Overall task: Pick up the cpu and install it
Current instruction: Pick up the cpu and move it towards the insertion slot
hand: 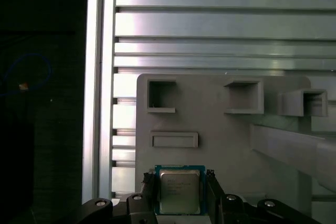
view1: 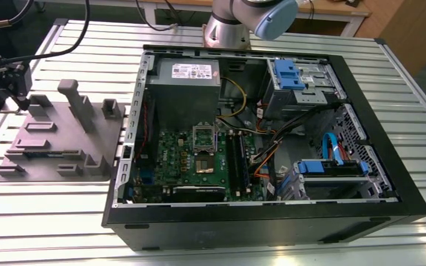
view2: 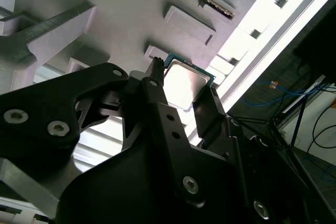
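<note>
Silvery cpu held clear of grey tray, jaws gripping it.

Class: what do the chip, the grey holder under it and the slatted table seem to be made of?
The chip: metal lid, silvery sheen, green board rim. The holder: probably plastic, matte even grey, moulded pockets. The table: likely aluminium, bright reflective slats.

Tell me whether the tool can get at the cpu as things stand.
Probably yes. In the first wrist view the tool is right at the cpu, which is held between the jaws, clear of the grey fixture. The nearest raised block stands apart from it.
</note>
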`<move>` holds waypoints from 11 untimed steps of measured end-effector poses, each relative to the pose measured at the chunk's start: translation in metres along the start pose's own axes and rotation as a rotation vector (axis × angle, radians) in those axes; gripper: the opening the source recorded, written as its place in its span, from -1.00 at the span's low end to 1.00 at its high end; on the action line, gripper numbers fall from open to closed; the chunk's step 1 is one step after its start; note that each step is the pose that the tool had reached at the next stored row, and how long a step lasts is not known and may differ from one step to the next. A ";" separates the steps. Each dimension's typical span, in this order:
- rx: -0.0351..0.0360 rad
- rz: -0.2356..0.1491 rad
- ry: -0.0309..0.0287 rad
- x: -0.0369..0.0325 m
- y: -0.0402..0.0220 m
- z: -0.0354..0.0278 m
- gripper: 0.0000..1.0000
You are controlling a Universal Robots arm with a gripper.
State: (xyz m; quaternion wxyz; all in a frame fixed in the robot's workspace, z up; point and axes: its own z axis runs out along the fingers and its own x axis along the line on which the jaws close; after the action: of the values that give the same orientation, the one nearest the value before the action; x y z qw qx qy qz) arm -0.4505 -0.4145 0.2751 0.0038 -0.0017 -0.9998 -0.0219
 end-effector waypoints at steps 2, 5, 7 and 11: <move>0.0000 0.000 0.0001 0.0000 0.0000 -0.0001 -0.06; 0.0001 0.000 0.0002 0.0000 0.0001 -0.0020 -0.06; 0.0001 0.000 0.0001 0.0000 0.0002 -0.0035 -0.06; -0.0001 0.000 -0.0002 0.0000 0.0003 -0.0054 -0.06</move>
State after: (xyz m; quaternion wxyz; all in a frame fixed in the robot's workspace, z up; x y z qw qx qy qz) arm -0.4505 -0.4145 0.2805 0.0037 -0.0017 -0.9998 -0.0220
